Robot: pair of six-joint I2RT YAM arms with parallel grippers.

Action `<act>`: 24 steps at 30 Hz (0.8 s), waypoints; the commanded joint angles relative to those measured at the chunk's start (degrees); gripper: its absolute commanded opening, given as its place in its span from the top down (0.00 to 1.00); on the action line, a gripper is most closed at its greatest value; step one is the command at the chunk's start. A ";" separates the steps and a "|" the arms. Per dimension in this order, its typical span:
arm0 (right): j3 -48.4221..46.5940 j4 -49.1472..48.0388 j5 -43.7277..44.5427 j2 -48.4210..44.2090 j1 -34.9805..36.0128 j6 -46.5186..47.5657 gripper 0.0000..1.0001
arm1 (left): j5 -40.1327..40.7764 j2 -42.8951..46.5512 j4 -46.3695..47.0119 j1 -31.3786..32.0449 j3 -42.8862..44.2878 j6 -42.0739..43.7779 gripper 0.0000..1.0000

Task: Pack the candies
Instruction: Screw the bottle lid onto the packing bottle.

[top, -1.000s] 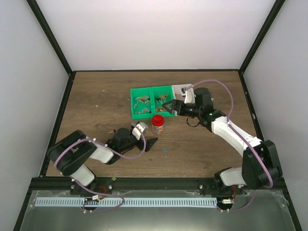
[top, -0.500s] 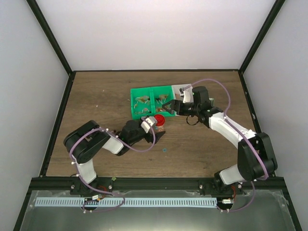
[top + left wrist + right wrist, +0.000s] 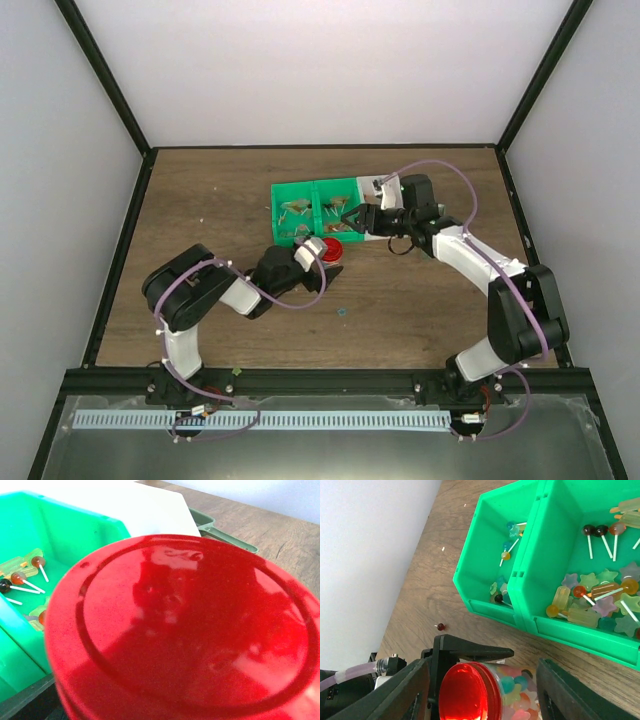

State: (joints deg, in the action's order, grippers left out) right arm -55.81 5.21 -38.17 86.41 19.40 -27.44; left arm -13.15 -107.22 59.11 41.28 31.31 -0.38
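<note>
Two green bins [image 3: 580, 630], one clear jar [image 3: 516, 686], one red lid [image 3: 465, 695], candies [image 3: 600, 600] too many to count.

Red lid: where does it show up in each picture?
Top: lid mid-table, just below the green tray.
Left wrist: lid fills most of the frame.
Right wrist: lid at bottom, left of centre.
Shared landmark: green tray, in all three.

Plain white walls [image 3: 320, 70], blk frame posts [image 3: 106, 75], wood-grain tabletop [image 3: 200, 200], even light
</note>
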 commanded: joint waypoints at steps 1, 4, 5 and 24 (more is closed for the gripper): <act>-1.37 0.94 -1.45 -0.74 -0.58 1.02 0.41 | -0.93 -0.81 2.02 -0.19 1.35 -0.77 0.14; -1.02 0.77 -2.15 -0.42 -0.58 0.68 0.44 | -0.68 -0.72 1.30 -0.25 1.45 -0.92 0.20; -0.97 0.72 -2.24 -0.33 -0.60 0.64 0.44 | -0.66 -0.78 1.07 -0.27 1.47 -1.06 0.20; -0.36 2.92 -6.67 4.99 1.04 3.90 0.64 | -2.06 -2.18 0.13 -0.24 1.49 -1.40 0.38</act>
State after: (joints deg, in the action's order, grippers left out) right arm -55.77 7.03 -43.66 90.21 19.46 -25.98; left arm -13.45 -107.79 59.70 41.12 31.94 -1.89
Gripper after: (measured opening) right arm 0.366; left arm 0.681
